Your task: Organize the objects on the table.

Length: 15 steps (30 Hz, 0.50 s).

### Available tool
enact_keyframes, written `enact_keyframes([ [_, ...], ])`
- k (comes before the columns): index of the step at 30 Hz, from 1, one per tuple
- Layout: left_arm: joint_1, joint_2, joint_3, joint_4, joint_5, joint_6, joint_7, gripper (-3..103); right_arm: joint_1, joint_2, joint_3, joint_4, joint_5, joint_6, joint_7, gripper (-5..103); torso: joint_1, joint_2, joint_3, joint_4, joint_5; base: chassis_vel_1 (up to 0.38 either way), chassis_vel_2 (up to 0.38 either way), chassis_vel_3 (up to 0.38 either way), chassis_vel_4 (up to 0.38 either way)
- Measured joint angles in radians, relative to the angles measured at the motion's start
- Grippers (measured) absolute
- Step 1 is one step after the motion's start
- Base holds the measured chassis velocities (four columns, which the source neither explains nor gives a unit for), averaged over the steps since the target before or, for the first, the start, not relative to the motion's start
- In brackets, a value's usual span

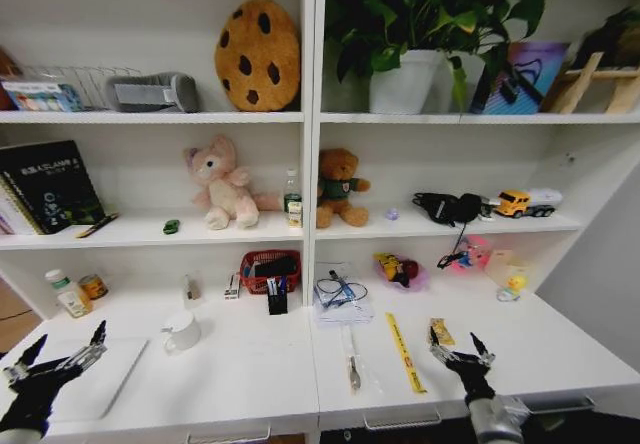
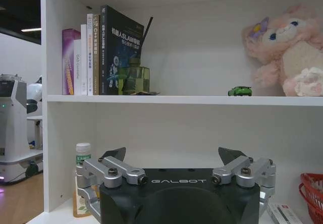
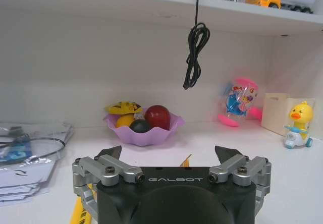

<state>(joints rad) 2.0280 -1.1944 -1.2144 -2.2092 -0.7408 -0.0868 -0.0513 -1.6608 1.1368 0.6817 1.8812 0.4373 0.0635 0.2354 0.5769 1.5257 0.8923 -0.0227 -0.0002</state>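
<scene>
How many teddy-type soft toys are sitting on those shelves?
2: a pink plush and a brown bear, on the middle shelf either side of the divider.

**Toys and Plants on the Shelves**

A big cookie cushion (image 1: 257,55) sits on the top shelf, beside a leafy plant in a white pot (image 1: 405,81). Below, a pink plush toy (image 1: 222,186) and a brown teddy bear (image 1: 339,186) sit. A yellow toy truck (image 1: 526,202) is parked farther right.
</scene>
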Motion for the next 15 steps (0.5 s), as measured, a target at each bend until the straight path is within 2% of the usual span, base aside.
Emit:
enact_keyframes([
  [8, 0.0, 0.0, 0.0, 0.0, 0.0, 0.0, 0.0, 100, 0.194, -0.069, -0.056, -0.191, -0.007, -0.033, 0.032, 100, 0.0, 0.0, 0.0, 0.0001, 0.0005, 0.0, 0.0, 0.0, 0.0],
  [13, 0.0, 0.0, 0.0, 0.0, 0.0, 0.0, 0.0, 100, 0.222, -0.09, -0.082, -0.248, 0.014, -0.044, 0.031, 101, 0.0, 0.0, 0.0, 0.0001, 0.0002, 0.0, 0.0, 0.0, 0.0],
  [14, 0.0, 0.0, 0.0, 0.0, 0.0, 0.0, 0.0, 100, 0.229, -0.092, -0.091, -0.267, 0.015, -0.045, 0.027, 96, 0.0, 0.0, 0.0, 0.0001, 0.0002, 0.0, 0.0, 0.0, 0.0],
  [15, 0.0, 0.0, 0.0, 0.0, 0.0, 0.0, 0.0, 100, 0.229, -0.092, -0.091, -0.267, 0.015, -0.045, 0.027, 96, 0.0, 0.0, 0.0, 0.0001, 0.0002, 0.0, 0.0, 0.0, 0.0],
])
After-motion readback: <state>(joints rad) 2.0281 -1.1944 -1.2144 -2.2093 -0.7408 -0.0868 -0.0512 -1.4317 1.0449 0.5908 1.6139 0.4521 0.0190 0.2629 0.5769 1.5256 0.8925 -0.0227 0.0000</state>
